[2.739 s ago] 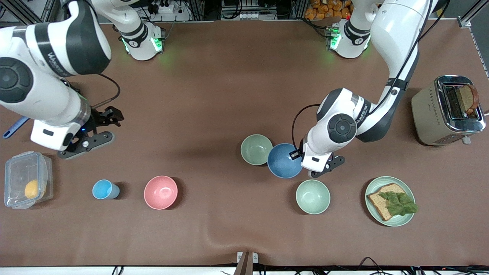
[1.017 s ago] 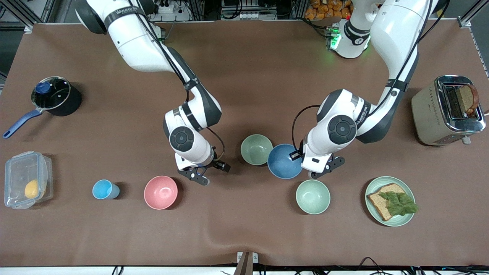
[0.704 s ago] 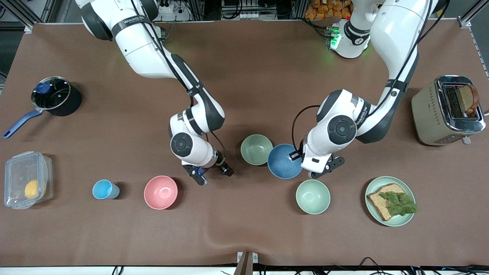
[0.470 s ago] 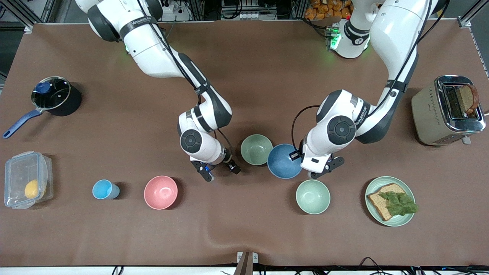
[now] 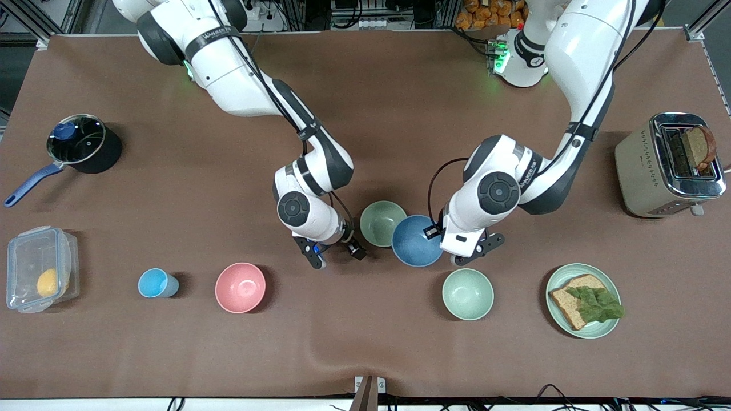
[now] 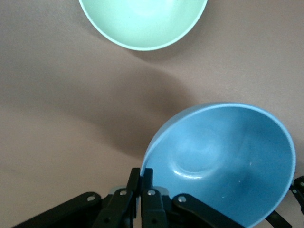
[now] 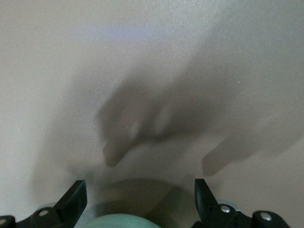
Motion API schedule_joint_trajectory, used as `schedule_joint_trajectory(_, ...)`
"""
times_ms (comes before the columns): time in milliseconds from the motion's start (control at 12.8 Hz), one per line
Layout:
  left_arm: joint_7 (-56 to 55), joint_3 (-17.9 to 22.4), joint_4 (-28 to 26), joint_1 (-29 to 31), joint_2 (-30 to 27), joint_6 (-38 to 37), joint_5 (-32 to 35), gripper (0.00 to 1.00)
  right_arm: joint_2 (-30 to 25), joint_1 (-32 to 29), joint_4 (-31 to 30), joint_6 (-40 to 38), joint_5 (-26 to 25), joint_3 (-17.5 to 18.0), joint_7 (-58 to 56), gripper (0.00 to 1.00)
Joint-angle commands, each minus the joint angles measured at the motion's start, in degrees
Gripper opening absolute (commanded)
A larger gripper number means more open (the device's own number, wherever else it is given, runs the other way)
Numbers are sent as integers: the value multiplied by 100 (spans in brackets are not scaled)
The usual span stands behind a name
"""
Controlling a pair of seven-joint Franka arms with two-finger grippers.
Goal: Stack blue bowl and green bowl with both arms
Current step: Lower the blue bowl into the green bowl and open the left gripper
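Blue bowl pinched in my left end effector, my right end effector spread wide beside the green one.

My left end effector [image 5: 445, 242] [image 6: 141, 176] is clamped narrow on the rim of the round matte medium-blue bowl [image 5: 414, 242] [image 6: 223, 161], gripping at the bowl's three o'clock as the front view shows it. In that view the bowl's ten o'clock edge overlaps the round, dull sage-green bowl [image 5: 381, 222], which sits on the brown counter [image 5: 365, 114] near its middle. In my left wrist view the medium-blue bowl looks tipped, with its shadow on the counter. A paler mint-green bowl [image 5: 468, 294] [image 6: 142, 23] rests at about five o'clock from it, apart. My right end effector [image 5: 336, 256] [image 7: 138, 194] hovers low with its fingers wide, holding nothing, at the sage-green bowl's eight o'clock; that bowl's rim [image 7: 118, 221] shows between my fingers.
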Motion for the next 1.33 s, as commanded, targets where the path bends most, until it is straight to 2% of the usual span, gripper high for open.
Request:
schedule_joint_trajectory(0, -277, 23, 47, -116, 17, 79, -7, 0, 232, 39, 358, 17, 117, -12, 302, 100)
schedule_joint_trajectory(470, -760, 22, -5, -467, 16, 132, -8, 0, 285, 30, 393, 237, 126, -3, 584, 100)
schedule_joint_trajectory(783, -981, 22, -163, -599, 52, 377, -7, 0, 285, -31, 402, 245, 504, -12, 584, 100)
schedule_joint_trajectory(1252, -1297, 31, -216, -793, 289, 659, -7, 0, 285, -31, 420, 237, 495, -12, 576, 100)
